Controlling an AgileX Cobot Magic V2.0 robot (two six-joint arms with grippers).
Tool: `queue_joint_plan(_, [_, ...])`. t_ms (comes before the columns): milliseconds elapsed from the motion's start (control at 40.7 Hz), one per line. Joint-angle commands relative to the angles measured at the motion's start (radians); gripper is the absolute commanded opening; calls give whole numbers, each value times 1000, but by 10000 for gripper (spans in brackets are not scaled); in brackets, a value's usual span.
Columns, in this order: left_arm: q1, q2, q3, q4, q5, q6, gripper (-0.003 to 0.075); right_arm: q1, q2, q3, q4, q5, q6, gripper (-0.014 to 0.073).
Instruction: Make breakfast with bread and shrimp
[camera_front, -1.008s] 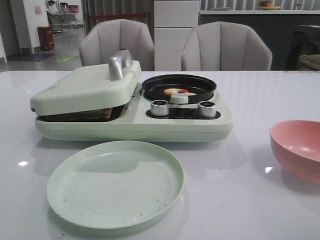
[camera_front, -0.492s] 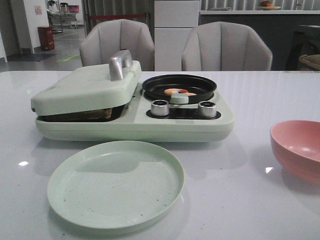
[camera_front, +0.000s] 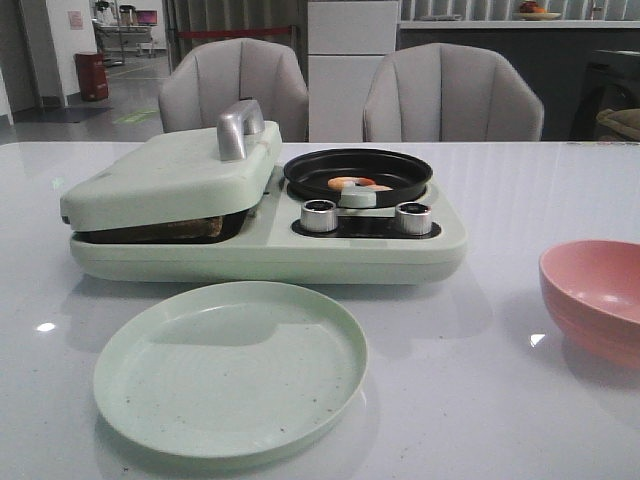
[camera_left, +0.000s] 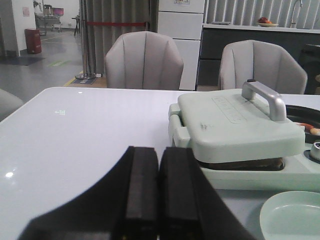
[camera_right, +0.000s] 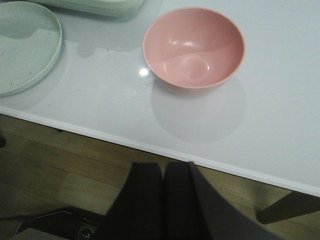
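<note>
Front view shows almost nothing different from a second ago: the breakfast maker (camera_front: 265, 225) sits where it sat, its hinged lid (camera_front: 170, 180) is down at the same slight tilt, and neither of my arms has come into that view, so I judge that I am pausing between steps, not acting. The bread (camera_front: 185, 229) is visible only as a dark brown edge in the gap under the lid, at about nine o'clock from the round black pan (camera_front: 358, 174); how many slices lie there I cannot tell. The shrimp (camera_front: 350, 183) lie in that pan, small orange-pink curls just behind the two silver knobs (camera_front: 319, 215). A pale green plate (camera_front: 230, 368) waits at six o'clock from the appliance, nothing on it, and a pink bowl (camera_front: 592, 293) stands well apart at about four o'clock, also holding nothing. My left gripper (camera_left: 150, 192) has its fingers pressed together with nothing between them, hanging over the table (camera_left: 75, 135) beside the appliance. My right gripper (camera_right: 162, 200) is likewise closed and carrying nothing, hanging back past the table's near edge over the floor. With both foods inside the appliance, lifting the lid by its metal handle (camera_front: 240, 128) looks like my likely next job.
</note>
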Motion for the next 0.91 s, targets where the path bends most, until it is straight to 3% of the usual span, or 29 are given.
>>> queue_joint_plan(0, [-8, -20, 28, 1, -88, -9, 101, -1, 9, -26, -9, -70, -5, 37])
queue_joint_plan(713, [-8, -20, 28, 1, -88, -9, 101, -1, 9, -25, -9, -70, -7, 37])
queue_joint_plan(787, [-8, -20, 28, 1, -88, -9, 101, -20, -10, -7, -36, -132, -6, 37])
queue_joint_plan(885, [-8, -20, 28, 1, -88, -9, 101, -89, -78, 60, -43, -333, -6, 37])
